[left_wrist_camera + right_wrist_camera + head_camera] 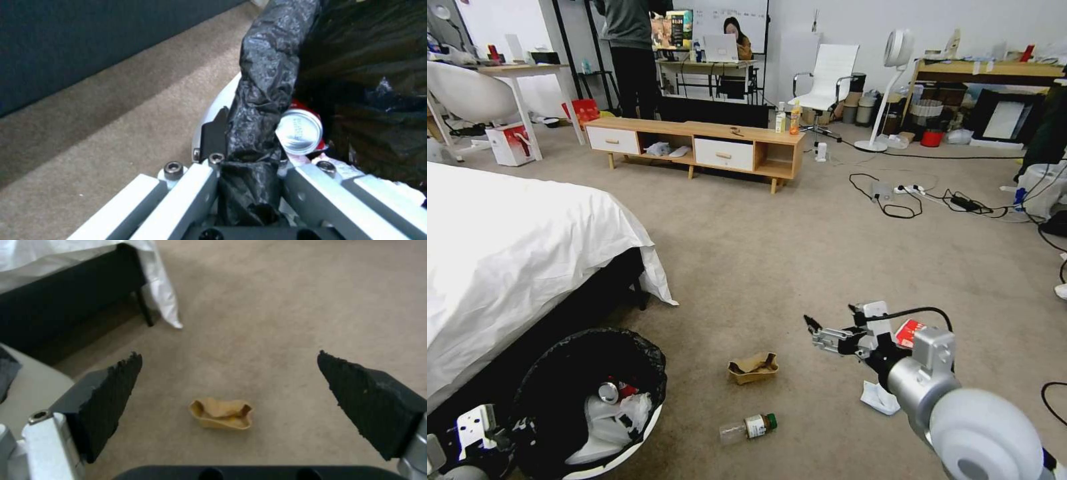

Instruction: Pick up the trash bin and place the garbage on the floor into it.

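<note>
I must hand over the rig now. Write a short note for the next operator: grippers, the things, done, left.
Left gripper: shut on the trash bin rim, beside the bed.
Right gripper: open, in the air to the right of the cardboard tray.
Done: red can and white tissues in the bin.
Left on the carpet: cardboard tray, clear bottle, white tissue, red-and-white packet.

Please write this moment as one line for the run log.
left end effector: shut on trash bin rim | right end effector: open, in the air to the right of cardboard tray | bottle: on floor
</note>
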